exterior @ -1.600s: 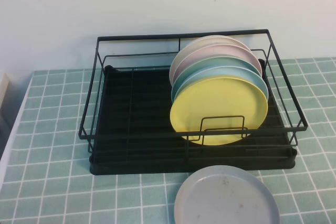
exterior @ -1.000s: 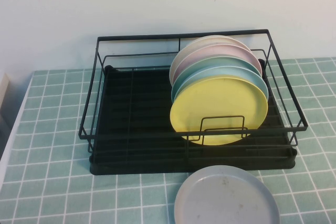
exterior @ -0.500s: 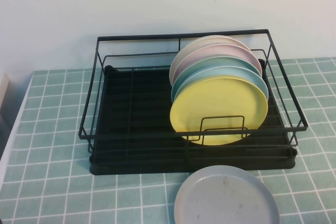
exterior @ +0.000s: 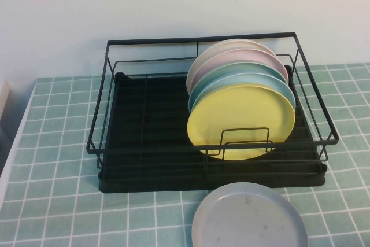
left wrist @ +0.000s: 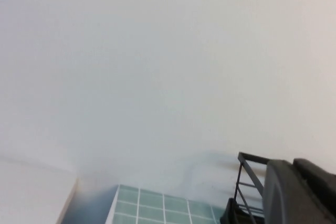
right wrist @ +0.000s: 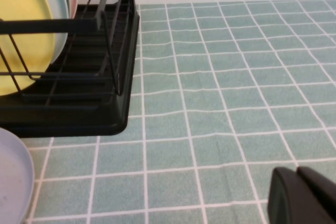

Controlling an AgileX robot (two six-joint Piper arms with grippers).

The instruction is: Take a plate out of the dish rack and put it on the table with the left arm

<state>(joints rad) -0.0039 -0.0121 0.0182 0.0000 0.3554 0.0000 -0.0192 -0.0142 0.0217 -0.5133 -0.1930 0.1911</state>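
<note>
The pale-yellow plate stands on edge at the front of a row of plates in the black wire dish rack, on the rack's right side. It also shows in the right wrist view. Neither arm shows in the high view. My left gripper is shut and empty, held up off the rack's left side and facing the wall, with one corner of the rack in its view. My right gripper is shut and empty, low over the teal tiled table to the right of the rack.
Light-blue, pink and white plates stand behind the yellow one. A grey plate lies flat on the table in front of the rack, also in the right wrist view. The rack's left half holds nothing. A white wall stands behind.
</note>
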